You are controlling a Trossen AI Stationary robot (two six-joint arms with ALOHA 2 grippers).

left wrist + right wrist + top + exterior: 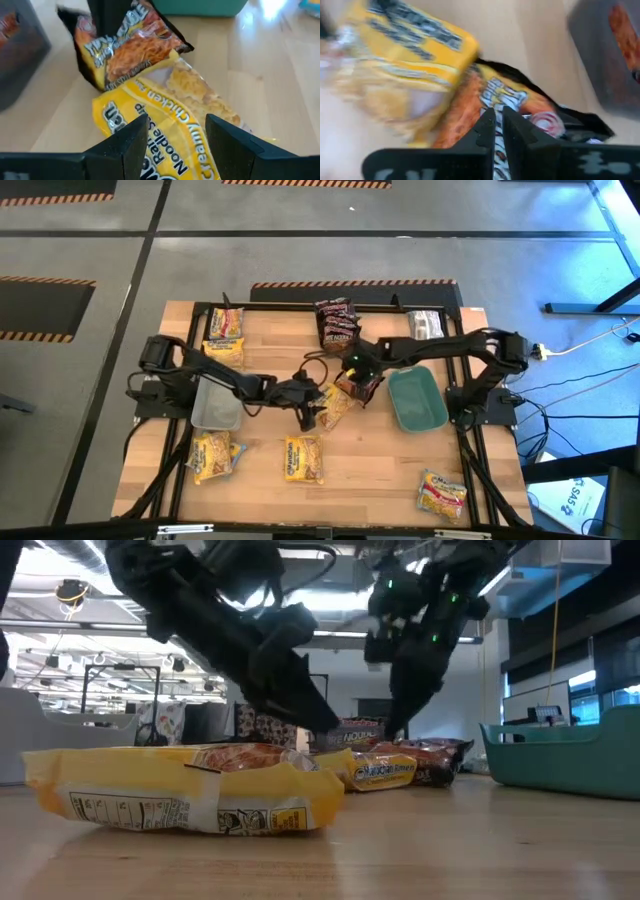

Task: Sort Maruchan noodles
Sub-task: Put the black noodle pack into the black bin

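Note:
A yellow Maruchan packet lies flat on the wood at the table's middle. My left gripper hovers open just over its near end, one finger on either side; I cannot tell whether they touch it. Right beside it, toward the green dish, a dark red-orange packet stands tilted, with my right gripper shut on it. More yellow packets lie at the near left, near middle, near right and far left. My right gripper pinches the dark red-orange packet between its two shut fingers at its upper edge, coming from above and slanting down. The packet hangs tilted below the fingers. Its lower edge is down by the yellow packet; I cannot tell whether it rests there.
A dark green dish sits right of the middle, and a clear grey bin under the left arm. At the far edge a bin holds dark packets, with a silver-white packet to its right.

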